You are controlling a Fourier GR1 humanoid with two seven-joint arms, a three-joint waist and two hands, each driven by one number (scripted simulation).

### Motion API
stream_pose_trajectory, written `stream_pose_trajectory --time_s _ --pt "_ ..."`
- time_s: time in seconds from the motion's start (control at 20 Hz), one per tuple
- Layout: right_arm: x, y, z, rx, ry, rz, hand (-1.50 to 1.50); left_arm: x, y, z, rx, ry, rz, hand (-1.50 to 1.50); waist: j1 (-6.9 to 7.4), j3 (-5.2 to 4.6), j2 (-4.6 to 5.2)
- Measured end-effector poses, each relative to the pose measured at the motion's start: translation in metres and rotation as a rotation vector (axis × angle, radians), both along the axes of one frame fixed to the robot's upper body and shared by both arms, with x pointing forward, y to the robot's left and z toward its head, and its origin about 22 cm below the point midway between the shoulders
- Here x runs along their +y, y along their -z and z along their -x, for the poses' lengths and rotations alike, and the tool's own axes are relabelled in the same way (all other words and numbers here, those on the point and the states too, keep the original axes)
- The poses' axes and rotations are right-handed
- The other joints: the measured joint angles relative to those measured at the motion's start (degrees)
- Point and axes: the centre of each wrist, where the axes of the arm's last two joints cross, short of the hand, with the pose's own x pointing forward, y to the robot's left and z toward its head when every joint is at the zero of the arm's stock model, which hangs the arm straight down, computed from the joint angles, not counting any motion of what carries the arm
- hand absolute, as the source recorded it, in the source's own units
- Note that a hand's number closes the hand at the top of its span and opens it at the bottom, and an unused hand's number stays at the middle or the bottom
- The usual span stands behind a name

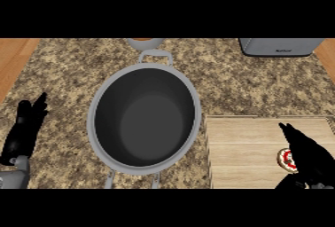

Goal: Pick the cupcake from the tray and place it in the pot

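A large grey pot point(98, 97) with a dark inside stands in the middle of the counter, handles at its far and near ends. To its right lies a wooden tray point(252, 142). The cupcake point(285, 159), white with red on top, sits near the tray's right side, partly hidden behind my right hand point(307, 153). That hand hangs just over the cupcake with its fingers stretched forward, not curled round it. My left hand point(27, 126) rests open at the left edge, fingers up, well away from the pot.
A grey appliance point(280, 46) stands at the back right. A white rounded object point(145, 43) sits just beyond the pot's far handle. Wooden floor shows past the counter's left and right sides.
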Motion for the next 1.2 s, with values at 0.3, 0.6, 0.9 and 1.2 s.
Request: stream_pose_trajectory --time_s 0.3,0.6,0.9,1.2 --pt "-0.010 0.011 -0.002 0.006 0.007 -0.019 -1.50 -0.003 -0.001 0.001 -0.002 -0.002 -0.001 0.00 -0.05 -0.01 0.00" --pt "-0.019 0.028 -0.010 0.015 0.019 -0.030 1.50 -0.001 -0.008 -0.002 0.001 -0.002 0.002 0.00 -0.01 -0.04 -0.01" --pt "-0.026 0.029 -0.012 -0.029 -0.033 -0.023 1.50 0.001 0.001 -0.005 0.004 0.000 0.007 0.00 -0.09 -0.16 -0.08" --pt "-0.027 0.029 -0.014 -0.110 -0.099 0.052 1.50 -0.004 0.008 0.000 0.002 -0.001 0.003 0.00 -0.08 -0.31 -0.19"
